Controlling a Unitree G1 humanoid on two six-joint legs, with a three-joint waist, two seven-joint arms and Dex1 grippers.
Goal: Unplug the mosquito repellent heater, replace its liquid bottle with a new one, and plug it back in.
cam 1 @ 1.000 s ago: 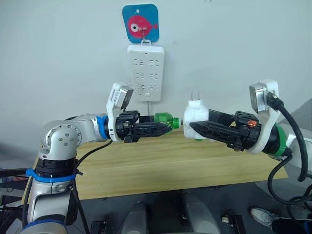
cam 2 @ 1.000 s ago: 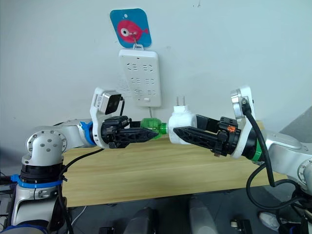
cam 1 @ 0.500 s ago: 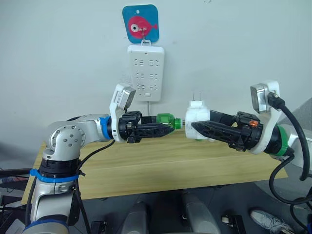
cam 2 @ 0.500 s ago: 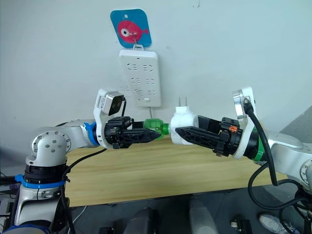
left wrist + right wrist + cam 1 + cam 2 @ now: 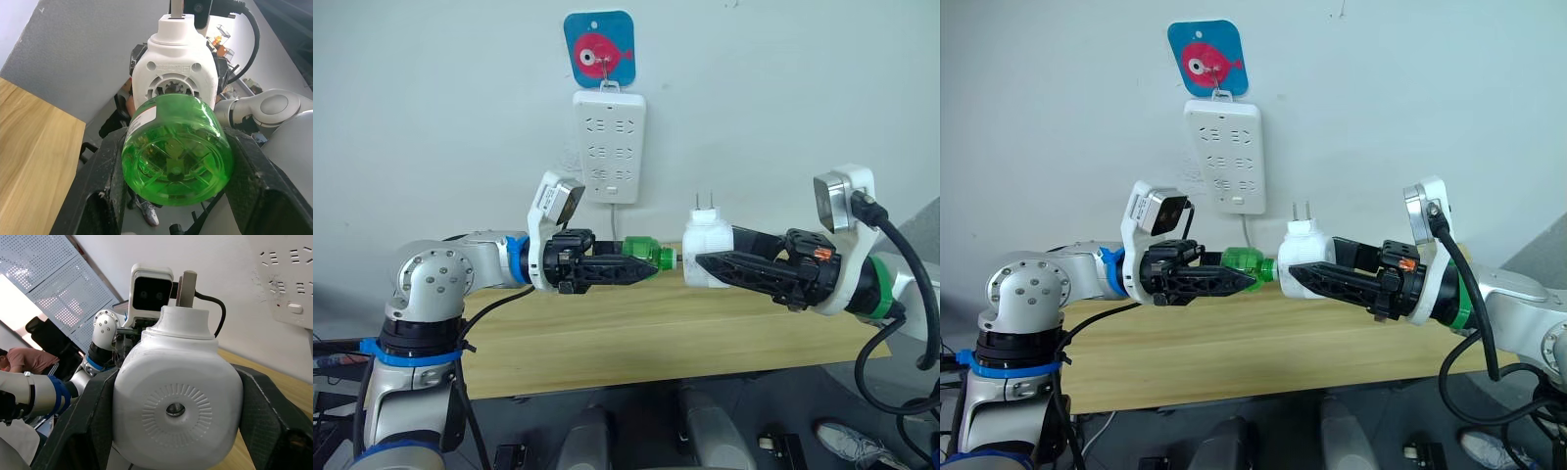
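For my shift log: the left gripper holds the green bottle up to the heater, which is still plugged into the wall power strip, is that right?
Not quite. The heater is unplugged, held in the right gripper with its prongs bare, as the left eye view shows. The left gripper does hold the green bottle up to it.

The bottle (image 5: 643, 252) in the left hand (image 5: 641, 266) is translucent bright green, with a small white label patch showing on its side in the left wrist view. The heater (image 5: 708, 252) in the right hand (image 5: 715, 265) is plain white, its two prongs grey metal; its rounded back carries a ring of fine moulded ribs around a small dark hole. Both hands are black, on white and silver arms, with a blue band behind the left hand and a green one behind the right. Beyond the hands, the power strip (image 5: 610, 145) is white on a pale grey wall, under a blue tag (image 5: 599, 48) bearing a pink fish. The bench (image 5: 636, 333) below is light wood with a straight grain.
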